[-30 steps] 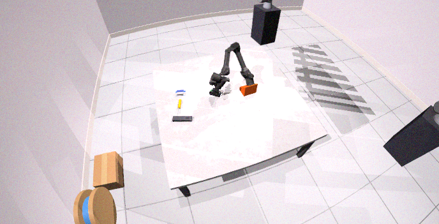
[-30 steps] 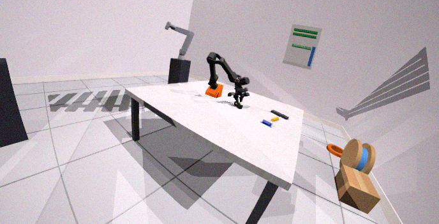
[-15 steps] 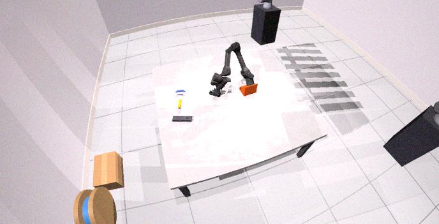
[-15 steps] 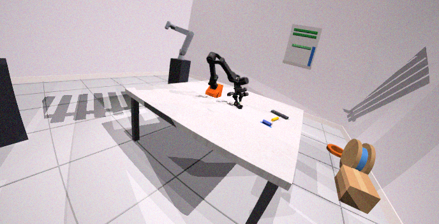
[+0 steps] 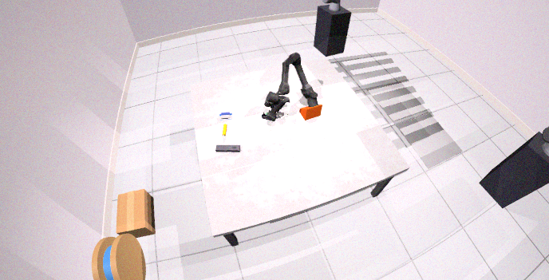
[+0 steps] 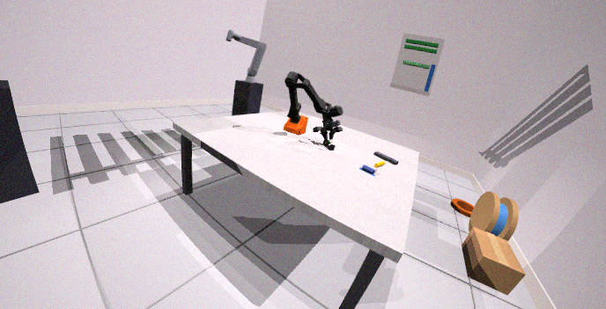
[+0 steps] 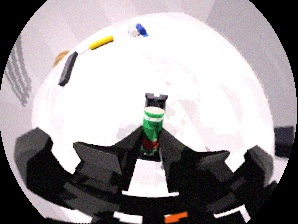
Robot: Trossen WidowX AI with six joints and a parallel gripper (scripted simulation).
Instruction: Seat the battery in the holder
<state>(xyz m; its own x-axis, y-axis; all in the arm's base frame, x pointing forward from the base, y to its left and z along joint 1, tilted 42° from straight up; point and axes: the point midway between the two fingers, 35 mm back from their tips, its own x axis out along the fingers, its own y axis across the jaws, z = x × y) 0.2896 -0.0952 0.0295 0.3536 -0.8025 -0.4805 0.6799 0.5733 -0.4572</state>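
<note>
The green battery (image 7: 153, 121) with a white band and red lower part is between the fingertips. Its pale far end faces the wrist camera and looks raised, so the battery seems tilted over the holder. My gripper (image 7: 150, 128) is shut on the battery. The black holder (image 7: 156, 96) shows beyond the battery's pale end, and its near end shows between the fingers. In the top and exterior views the holder (image 5: 265, 117) (image 6: 331, 147) is a small dark shape at the fingertips. The spring, the lip and any contact between battery and holder cannot be made out.
A yellow-handled tool (image 5: 224, 130) (image 6: 380, 164) (image 7: 102, 42), a dark bar (image 5: 227, 148) (image 6: 386, 158) (image 7: 68, 69) and a blue and white item (image 5: 226, 115) (image 6: 368, 169) (image 7: 141, 30) lie on the table away from the holder. The arm's orange base (image 5: 311, 112) (image 6: 295, 125) stands behind the gripper.
</note>
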